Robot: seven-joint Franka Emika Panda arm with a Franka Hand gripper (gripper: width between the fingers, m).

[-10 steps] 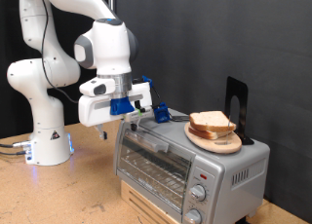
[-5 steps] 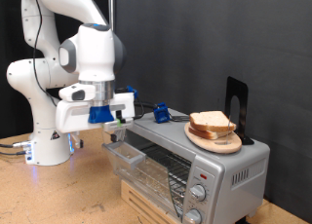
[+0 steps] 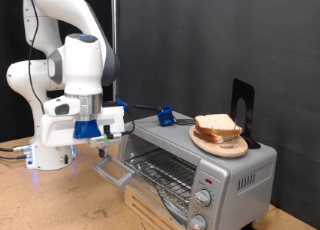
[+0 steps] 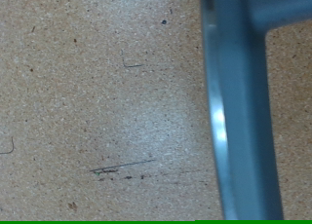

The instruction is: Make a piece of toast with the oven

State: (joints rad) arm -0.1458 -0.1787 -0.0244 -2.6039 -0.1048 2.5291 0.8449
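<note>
The silver oven [image 3: 222, 173] stands at the exterior view's right, its glass door [image 3: 138, 170] swung down and open so the wire rack [image 3: 168, 174] shows. Slices of toast [image 3: 216, 124] are stacked on a round wooden plate [image 3: 224, 147] on the oven's roof. My gripper [image 3: 103, 140] hangs just above the door's handle [image 3: 110, 169], at the door's outer edge. In the wrist view a grey-blue bar, the door handle [image 4: 232, 117], runs across the wooden tabletop [image 4: 97, 97]; no fingers show there.
A black stand [image 3: 241, 103] rises behind the plate and a small blue object [image 3: 163, 117] lies on the oven's back edge. Two knobs [image 3: 205, 199] sit at the oven's front. The oven rests on a wooden box [image 3: 150, 212]. My white base [image 3: 48, 150] stands at the left.
My gripper has swung left and downward from the oven's top front edge, and the door has come down with it from shut to mostly open.
</note>
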